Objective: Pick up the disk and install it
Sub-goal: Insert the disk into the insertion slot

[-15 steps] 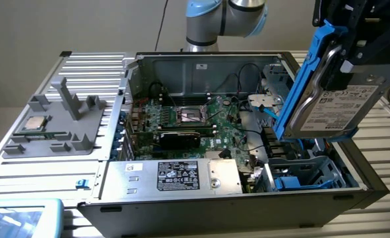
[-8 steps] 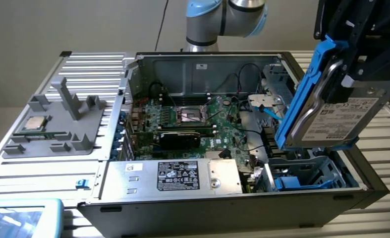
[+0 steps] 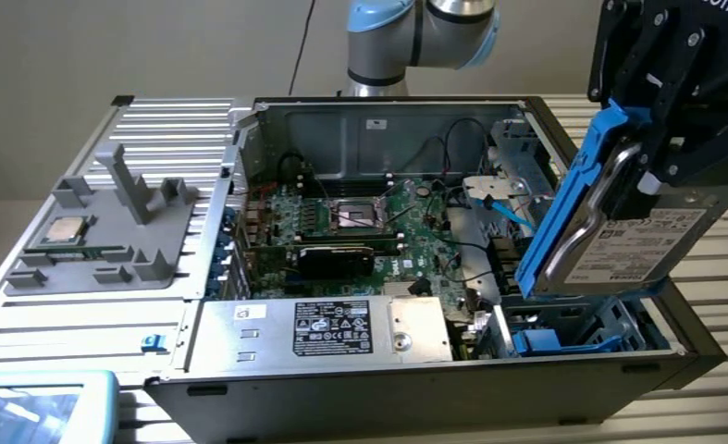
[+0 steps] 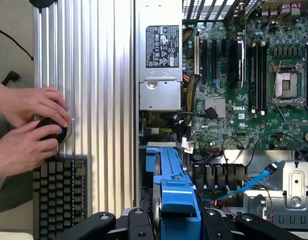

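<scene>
While tool (image 3: pixel 655 159) clamps disk (image 3: pixel 621 248) (edge-up, tilted) | arm (image 3: pixel 415 32) hangs above drive bay (image 3: pixel 623 324)

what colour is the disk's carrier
The carrier is bright blue, clearest in the exterior view.

The disk (image 3: pixel 629 242) hangs tilted in the claw (image 3: pixel 645 171) over the drive bay (image 3: pixel 586 338), at the near corner of the case (image 3: pixel 401 398) on the exterior view's right. The power supply (image 3: pixel 326 328) lies along the near edge, with the motherboard (image 3: pixel 376 227) behind it.
</scene>
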Action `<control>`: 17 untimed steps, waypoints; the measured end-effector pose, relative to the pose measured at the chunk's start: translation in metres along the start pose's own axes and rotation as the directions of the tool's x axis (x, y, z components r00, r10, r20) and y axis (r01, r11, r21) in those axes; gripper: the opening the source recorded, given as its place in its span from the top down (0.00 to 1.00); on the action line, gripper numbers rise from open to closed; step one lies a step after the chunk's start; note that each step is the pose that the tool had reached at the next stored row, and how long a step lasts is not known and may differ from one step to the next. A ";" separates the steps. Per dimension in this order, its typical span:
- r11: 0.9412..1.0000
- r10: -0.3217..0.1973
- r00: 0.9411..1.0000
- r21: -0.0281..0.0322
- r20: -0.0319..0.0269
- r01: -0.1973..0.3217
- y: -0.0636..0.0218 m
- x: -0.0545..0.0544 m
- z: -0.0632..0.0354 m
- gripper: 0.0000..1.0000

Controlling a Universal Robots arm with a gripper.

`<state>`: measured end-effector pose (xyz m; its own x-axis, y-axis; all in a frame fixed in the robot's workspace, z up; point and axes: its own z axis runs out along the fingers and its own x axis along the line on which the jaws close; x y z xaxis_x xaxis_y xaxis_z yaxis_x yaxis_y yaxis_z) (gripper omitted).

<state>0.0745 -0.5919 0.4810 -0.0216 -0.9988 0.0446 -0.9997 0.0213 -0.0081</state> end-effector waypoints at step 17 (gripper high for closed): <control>1.000 0.021 1.000 -0.004 0.000 -0.021 -0.0086 0.004 0.0313 0.63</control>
<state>0.0832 -0.5973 0.4500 -0.0424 -0.9981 0.0447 -0.9991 0.0422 -0.0054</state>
